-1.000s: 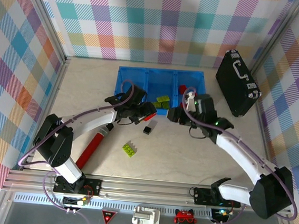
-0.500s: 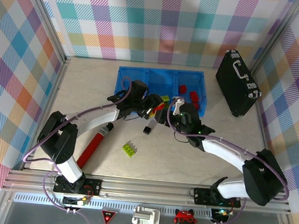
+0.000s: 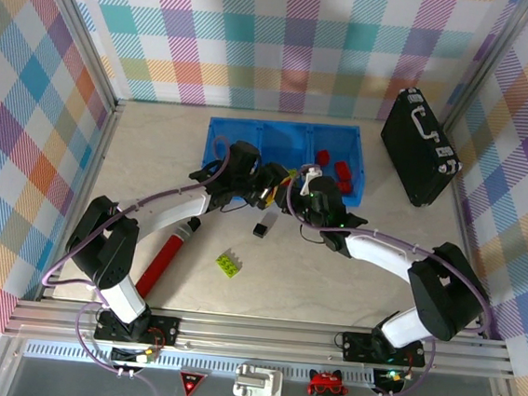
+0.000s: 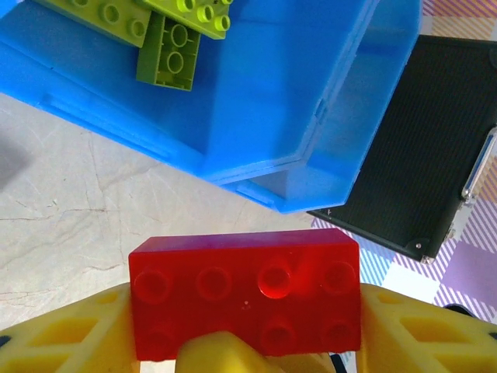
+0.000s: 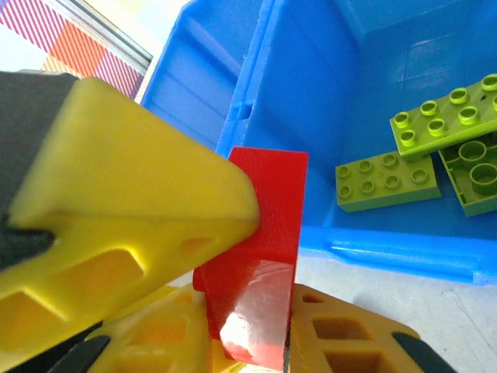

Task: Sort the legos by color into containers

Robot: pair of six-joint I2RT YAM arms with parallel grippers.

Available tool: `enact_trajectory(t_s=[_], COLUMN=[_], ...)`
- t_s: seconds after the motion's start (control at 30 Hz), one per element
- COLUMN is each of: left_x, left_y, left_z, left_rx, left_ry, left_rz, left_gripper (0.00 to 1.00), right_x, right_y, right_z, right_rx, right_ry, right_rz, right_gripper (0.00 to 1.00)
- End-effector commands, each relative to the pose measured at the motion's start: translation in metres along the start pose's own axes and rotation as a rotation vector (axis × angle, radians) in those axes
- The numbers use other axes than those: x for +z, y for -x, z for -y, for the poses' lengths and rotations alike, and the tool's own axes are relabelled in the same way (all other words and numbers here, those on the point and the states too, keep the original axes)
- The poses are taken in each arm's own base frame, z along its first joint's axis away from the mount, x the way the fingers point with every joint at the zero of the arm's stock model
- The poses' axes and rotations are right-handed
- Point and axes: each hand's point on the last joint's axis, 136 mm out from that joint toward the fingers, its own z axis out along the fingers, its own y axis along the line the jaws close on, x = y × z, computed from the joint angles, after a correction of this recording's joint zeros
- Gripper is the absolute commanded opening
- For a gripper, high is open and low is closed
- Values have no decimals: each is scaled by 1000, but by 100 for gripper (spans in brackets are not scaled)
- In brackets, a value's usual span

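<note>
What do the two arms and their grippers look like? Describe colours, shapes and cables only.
Both arms match: the left arm and right arm have white links between bulky black joints, each trailed by a thin purplish-grey cable. The left gripper and right gripper have black bodies. Their fingers are bright yellow plastic, wedge-shaped, with cut-out pockets.

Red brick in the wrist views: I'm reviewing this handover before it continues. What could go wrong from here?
The right gripper pinches the red brick while the left gripper flanks its ends; if both pull, it could twist loose and drop.
It hangs just before the middle bin, which holds green bricks; a slip could mis-sort it, since the other red bricks lie in the right bin.
</note>
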Motion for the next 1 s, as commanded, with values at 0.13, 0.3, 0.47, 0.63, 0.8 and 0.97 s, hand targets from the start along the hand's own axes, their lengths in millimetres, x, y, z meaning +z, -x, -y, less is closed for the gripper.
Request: enact_trajectory(t_s=[0.13,0.3,0.47,0.63,0.8,0.97], left_x=[-15,-34,-60,-76,-88,-102], left_y=[-3,6,12,8,0,-6], left_z=[5,-5,-24,-51,-89,-124], left_rx=[27,76,237,368,477,546], left_ry=[-29,22,160,309,474,627], left_rz=[-4,39,86,54,-7,-52], left_gripper=[84,86,86,84,84,84], right_x=[-13,-28,-44,-46,-28,-6], right_y=[28,49,78,102,115,117], right_z=[-12,10,37,73,100,129], right_rx=[-63,-82,-60,-6,36,49], right_ry=[-13,-90,-161,-243,-280,-335], right_rz=[46,49,45,8,-78,-133], right_gripper=[21,21,23,24,26,26])
